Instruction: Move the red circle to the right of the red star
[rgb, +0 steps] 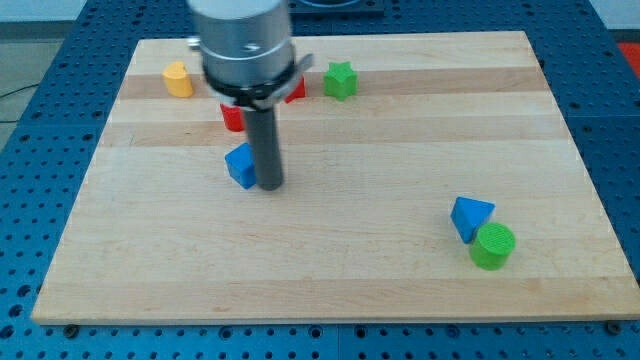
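Observation:
My tip rests on the board just right of a blue cube, touching or nearly touching it. A red block shows just above the blue cube, partly hidden by the arm; I cannot tell its shape. Another red block peeks out at the right of the arm body, left of the green star; its shape is also hidden. The arm's grey body covers the space between the two red blocks.
A yellow block sits at the top left. A blue triangle and a green circle lie together at the lower right. The wooden board ends on a blue perforated table.

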